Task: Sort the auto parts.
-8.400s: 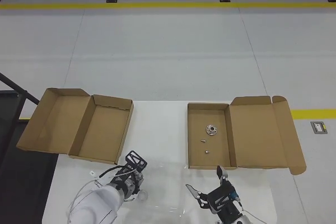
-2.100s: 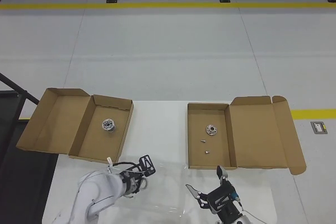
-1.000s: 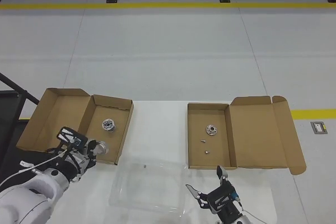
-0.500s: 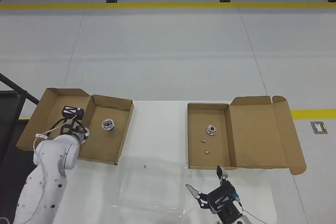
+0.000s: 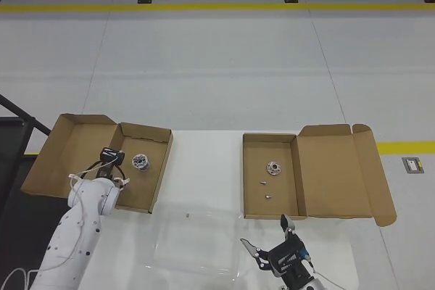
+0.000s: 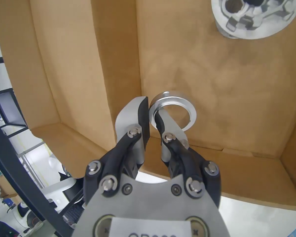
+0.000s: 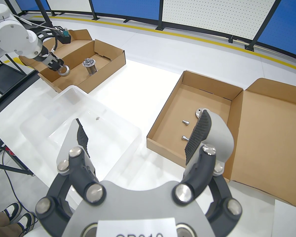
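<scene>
My left gripper point(image 6: 151, 110) is shut on the rim of a silver metal ring point(image 6: 189, 106), held well above the floor of the left cardboard box point(image 5: 136, 194). A silver slotted hub point(image 6: 254, 6) stands in the same box, a little farther in. From above, the left gripper point(image 5: 119, 179) hangs over the box's near left part, beside the hub point(image 5: 139, 161). My right gripper point(image 7: 141, 117) is open, with nothing between its fingers, at the table's front edge, and the top view shows this right gripper point(image 5: 270, 243) too. The right box point(image 5: 252, 206) holds a round flange point(image 5: 274, 168) and two small bolts point(image 5: 264, 188).
A clear plastic tray point(image 7: 71, 92) lies in the middle front of the table with one tiny bolt point(image 7: 97, 118) in it. Both boxes have their lids folded open outward. A black rack point(image 5: 7, 159) stands left of the table.
The left arm has carried the ring from the table's front left, past the box's open lid, to over the left box's compartment. The right arm has not moved.
</scene>
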Action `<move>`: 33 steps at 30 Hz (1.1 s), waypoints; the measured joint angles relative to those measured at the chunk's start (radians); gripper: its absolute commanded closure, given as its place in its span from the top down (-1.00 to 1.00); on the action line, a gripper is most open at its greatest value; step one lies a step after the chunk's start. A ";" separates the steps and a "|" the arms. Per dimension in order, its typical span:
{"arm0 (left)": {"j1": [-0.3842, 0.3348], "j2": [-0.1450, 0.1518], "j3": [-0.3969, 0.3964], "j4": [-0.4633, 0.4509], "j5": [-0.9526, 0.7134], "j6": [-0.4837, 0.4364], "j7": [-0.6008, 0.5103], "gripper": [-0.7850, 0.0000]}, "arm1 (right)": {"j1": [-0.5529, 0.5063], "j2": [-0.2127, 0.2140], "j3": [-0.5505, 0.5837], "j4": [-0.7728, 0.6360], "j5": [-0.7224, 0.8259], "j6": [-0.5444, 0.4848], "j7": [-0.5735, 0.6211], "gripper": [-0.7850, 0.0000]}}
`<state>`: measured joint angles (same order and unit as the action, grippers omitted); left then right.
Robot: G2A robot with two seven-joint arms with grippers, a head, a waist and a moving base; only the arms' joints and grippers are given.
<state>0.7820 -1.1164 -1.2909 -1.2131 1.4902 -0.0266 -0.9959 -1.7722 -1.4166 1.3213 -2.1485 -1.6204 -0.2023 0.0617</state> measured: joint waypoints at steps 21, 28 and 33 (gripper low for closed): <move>0.033 -0.005 -0.040 -0.087 -0.035 0.005 0.000 -0.19 | 0.000 0.000 0.000 0.000 0.000 0.000 0.000 1.00; 0.146 0.007 -0.133 -0.291 -0.122 -0.022 -0.007 -0.16 | 0.000 0.000 0.000 0.000 0.000 0.000 0.000 1.00; 0.223 0.013 -0.203 -0.415 -0.236 -0.058 -0.006 -0.10 | 0.000 0.000 0.000 0.000 0.000 0.000 0.000 1.00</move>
<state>1.0049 -1.1035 -1.4939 -1.6283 1.2540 -0.0850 -1.0016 -1.7722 -1.4166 1.3213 -2.1485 -1.6204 -0.2023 0.0617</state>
